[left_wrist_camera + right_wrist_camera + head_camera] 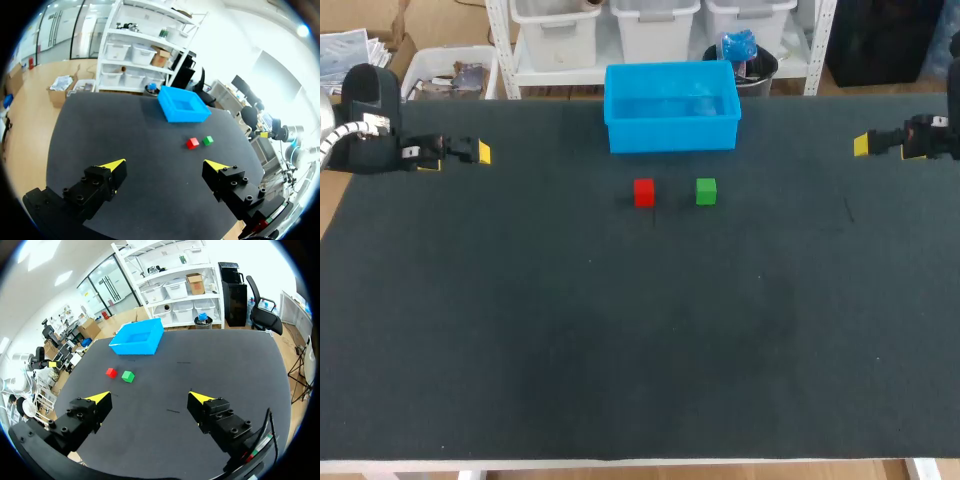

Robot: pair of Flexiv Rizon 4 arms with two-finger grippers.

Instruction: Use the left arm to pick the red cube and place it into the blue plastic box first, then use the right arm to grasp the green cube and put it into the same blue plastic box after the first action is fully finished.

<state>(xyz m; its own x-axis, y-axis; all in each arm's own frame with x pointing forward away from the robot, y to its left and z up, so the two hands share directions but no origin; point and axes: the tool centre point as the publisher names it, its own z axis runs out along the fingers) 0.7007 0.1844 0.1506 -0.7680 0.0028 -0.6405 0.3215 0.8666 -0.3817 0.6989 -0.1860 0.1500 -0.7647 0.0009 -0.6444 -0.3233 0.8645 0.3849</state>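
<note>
Because the small red cube (644,192) sits upper centre on the dark bench (620,350), just left of the small green cube (706,191) and below the blue plastic box (672,132), the left claw (167,165), wide open and empty, should straddle only that 1 cube; the right claw (150,397) hangs equally open, empty.

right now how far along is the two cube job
Nothing is done yet: the red cube and green cube both sit on the table, outside the blue plastic box. Nothing is in hand; the left tool and right tool are open, far from the cubes. Both placements remain, red first.
</note>
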